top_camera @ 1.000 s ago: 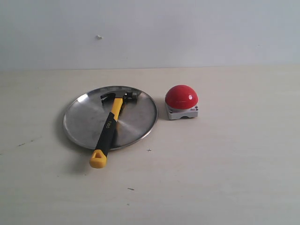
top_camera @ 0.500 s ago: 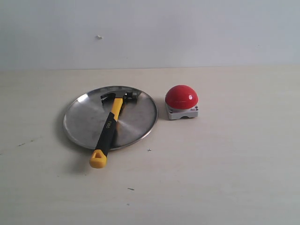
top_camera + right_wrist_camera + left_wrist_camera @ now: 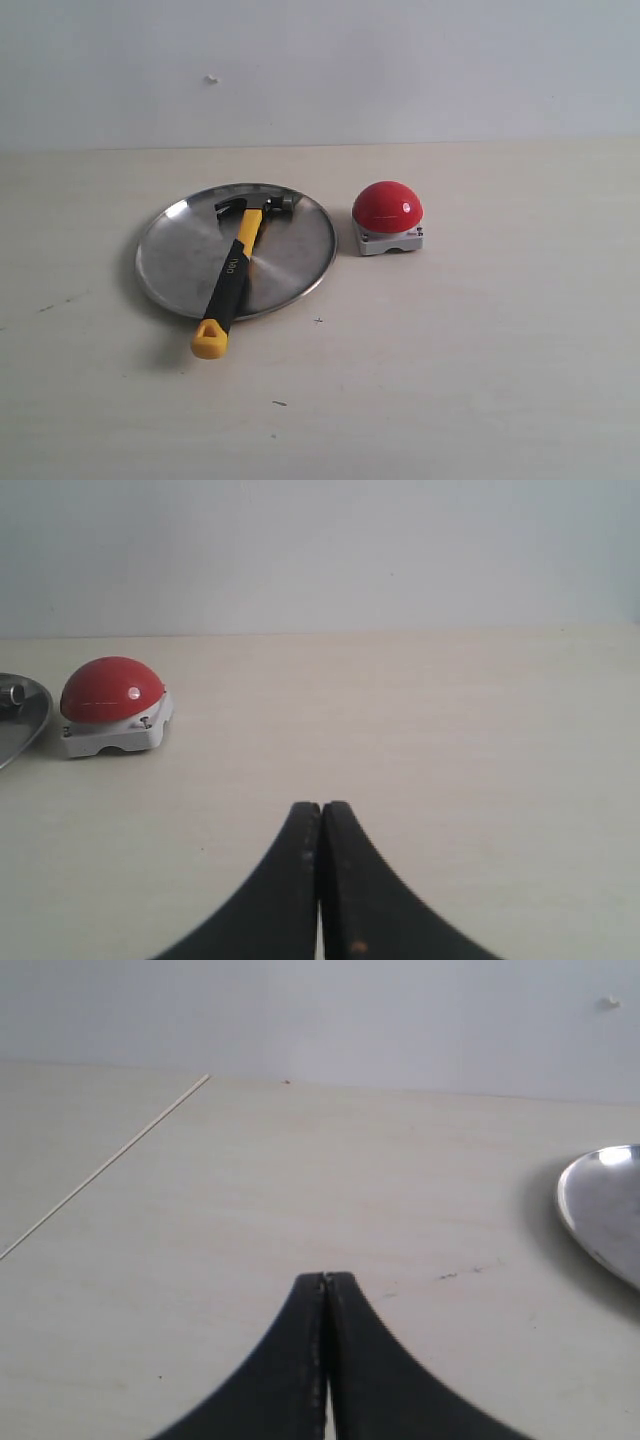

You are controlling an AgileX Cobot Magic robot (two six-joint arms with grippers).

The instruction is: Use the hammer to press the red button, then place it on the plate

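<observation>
The hammer [image 3: 235, 268] lies across the plate [image 3: 180, 255], its dark head on the metal and its looped yellow end hanging over the near rim onto the table. To the right of the plate stands the red button [image 3: 387, 205] on its grey base, also seen in the right wrist view as the red button [image 3: 110, 690]. My left gripper [image 3: 325, 1278] is shut and empty over bare table, with the plate [image 3: 600, 1205] off to one side. My right gripper [image 3: 321, 807] is shut and empty too, well away from the button. Neither arm shows in the exterior view.
A pale wooden table [image 3: 480, 340] with a few small dark marks runs back to a plain white wall [image 3: 400, 70]. A thin seam line [image 3: 100, 1168] crosses the table in the left wrist view.
</observation>
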